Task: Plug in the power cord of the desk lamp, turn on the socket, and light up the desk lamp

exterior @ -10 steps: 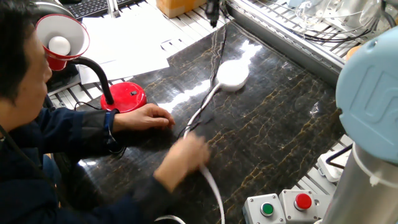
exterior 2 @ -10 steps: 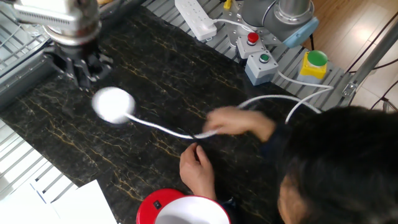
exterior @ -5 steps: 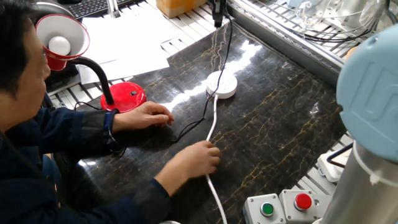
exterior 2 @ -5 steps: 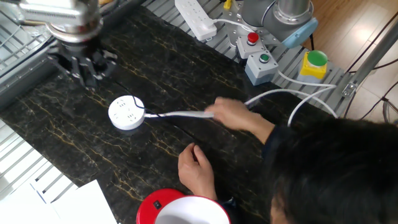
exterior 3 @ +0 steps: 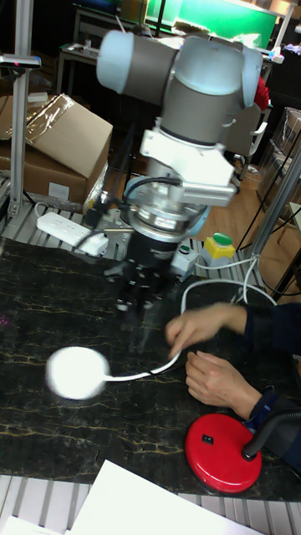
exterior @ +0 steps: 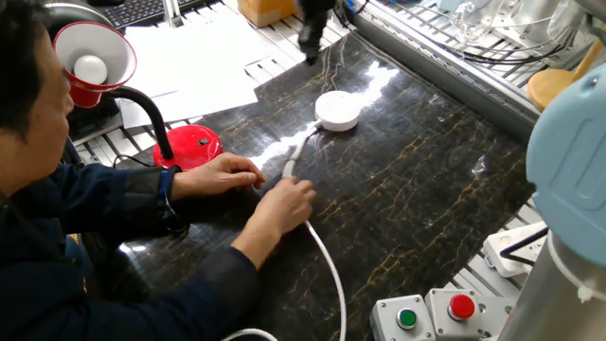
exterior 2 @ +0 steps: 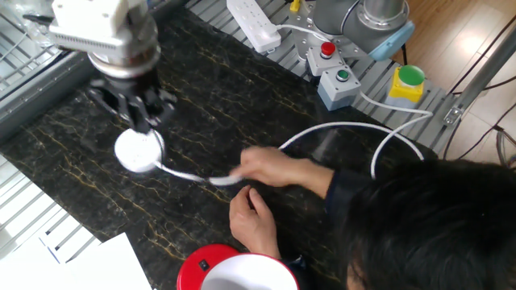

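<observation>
The desk lamp stands at the left, with its red shade (exterior: 92, 57) and glossy red base (exterior: 189, 147) (exterior 3: 221, 451). The round white socket (exterior: 336, 109) (exterior 2: 137, 151) (exterior 3: 77, 372) lies on the dark marble table (exterior: 426, 180), blurred by motion. A person's hand (exterior: 284, 204) holds its thick white cable (exterior: 322, 251). My gripper (exterior 2: 133, 113) (exterior 3: 138, 297) hangs well above and beside the socket, motion-blurred, so its jaws are unclear. The power cord does not show clearly.
The person's other hand (exterior: 222, 175) rests by the lamp base. A long white power strip (exterior 2: 254, 22) lies at the table's edge. With it are a box with red and green buttons (exterior 2: 330, 68) and a yellow box with a green button (exterior 2: 407, 80). Papers (exterior: 189, 57) lie behind the lamp.
The person tugged the white cable and the socket slid about the table. My gripper moved closer to the socket. The black cord seen half a second ago now shows only faintly.
</observation>
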You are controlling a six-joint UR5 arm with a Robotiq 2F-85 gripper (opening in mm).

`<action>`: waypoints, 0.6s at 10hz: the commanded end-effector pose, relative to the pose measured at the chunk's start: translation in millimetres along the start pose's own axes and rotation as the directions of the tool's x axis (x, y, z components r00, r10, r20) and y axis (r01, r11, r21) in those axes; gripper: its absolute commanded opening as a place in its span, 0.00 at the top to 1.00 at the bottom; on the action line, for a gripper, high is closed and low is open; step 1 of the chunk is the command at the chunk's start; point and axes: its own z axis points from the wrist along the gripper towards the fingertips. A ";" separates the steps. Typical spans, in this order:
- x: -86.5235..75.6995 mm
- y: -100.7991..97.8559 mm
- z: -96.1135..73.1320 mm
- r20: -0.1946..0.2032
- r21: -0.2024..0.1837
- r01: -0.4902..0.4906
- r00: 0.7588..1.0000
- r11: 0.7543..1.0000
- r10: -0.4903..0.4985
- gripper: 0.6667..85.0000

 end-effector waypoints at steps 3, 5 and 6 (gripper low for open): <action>-34.4 -6.0 -19.3 0.023 -0.077 -0.232 0.972 0.970 0.235 1.00; -28.4 -32.9 -20.7 0.030 -0.128 -0.190 0.980 0.973 0.195 1.00; -18.7 -42.1 -20.4 0.039 -0.129 -0.160 0.985 0.979 0.166 1.00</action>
